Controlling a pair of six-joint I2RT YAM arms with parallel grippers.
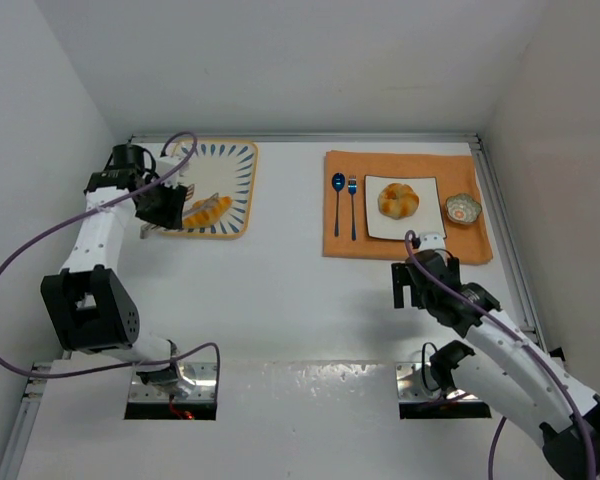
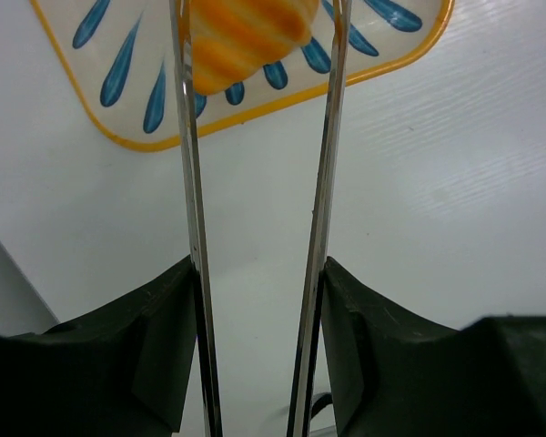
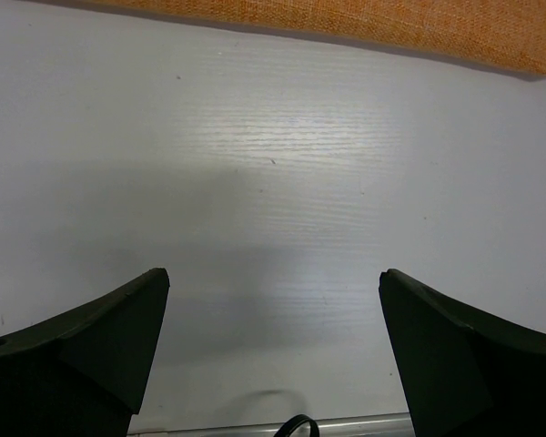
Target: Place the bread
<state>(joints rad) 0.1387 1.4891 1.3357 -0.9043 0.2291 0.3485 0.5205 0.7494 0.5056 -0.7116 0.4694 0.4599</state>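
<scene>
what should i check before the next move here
1. Grip: left tool shut on the tongs: ok.
2. Catch: loaf between the tong tips: ok.
3. Lift: loaf raised off the tray: cannot tell.
4. First piece: bun sitting on the plate: ok.
5. Other arm: right tool open and off the mat: ok.
</scene>
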